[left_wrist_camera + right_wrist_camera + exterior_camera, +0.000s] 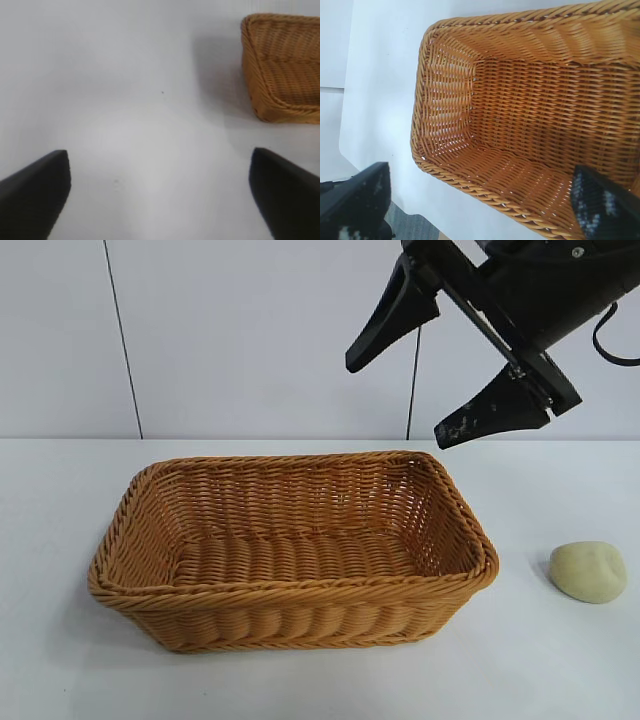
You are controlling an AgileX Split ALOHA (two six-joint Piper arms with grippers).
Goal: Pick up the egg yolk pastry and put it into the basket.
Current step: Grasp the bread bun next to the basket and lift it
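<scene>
one egg yolk pastry [588, 571] lies on the table [560, 670] near its right edge, beside one empty basket [290, 590]. right tool [420, 370] hangs wide above the basket; left tool [160, 195] wide over bare table.

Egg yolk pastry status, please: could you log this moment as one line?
egg yolk pastry: on table, right of basket | basket: empty | right gripper: open, raised above basket | left gripper: open, over bare table

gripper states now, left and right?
Left gripper: open, empty, over bare table.
Right gripper: open, empty, raised above the basket.
</scene>
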